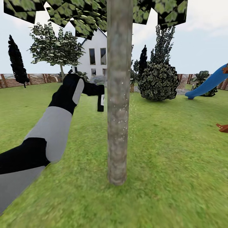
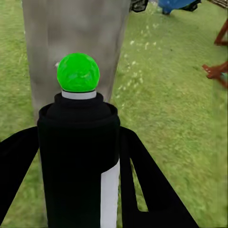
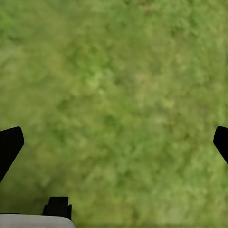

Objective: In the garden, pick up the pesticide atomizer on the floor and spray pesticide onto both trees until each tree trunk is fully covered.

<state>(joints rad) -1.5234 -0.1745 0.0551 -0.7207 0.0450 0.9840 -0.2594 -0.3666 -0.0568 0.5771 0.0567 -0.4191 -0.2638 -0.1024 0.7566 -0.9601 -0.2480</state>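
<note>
The spray bottle (image 1: 100, 102) is held up in the air just left of the tree trunk (image 1: 119, 95), at about mid-height of the visible trunk, its black body hanging down and its white label facing the trunk. The left gripper (image 1: 92, 90) has its jaws pinching the bottle; in the left wrist view the bottle (image 2: 78, 161) sits upright between the two black fingers (image 2: 147, 185), with its round green spot (image 2: 78, 72) on top and the trunk (image 2: 71, 42) right behind it. Fine white specks dot the trunk's bark level with the bottle and hang in the air to the right of the trunk.

The trunk stands straight out of the lawn (image 1: 171, 164), close in front of the camera, with dark flat leaves (image 1: 79, 15) spreading above it. Left of the trunk, far back, are a second leafy tree (image 1: 56, 47), a narrow dark cypress (image 1: 16, 63) and a white house (image 1: 93, 53). Right of the trunk stand a round bush (image 1: 158, 80) with taller dark shrubs behind it, a blue slide (image 1: 209, 83) and a brown wooden piece (image 1: 223, 127) on the grass. A slatted wooden fence (image 1: 31, 79) runs along the back on both sides of the trunk.

The right gripper (image 3: 114, 142) points down at bare grass (image 3: 114, 95), its jaws spread wide with nothing between them.
</note>
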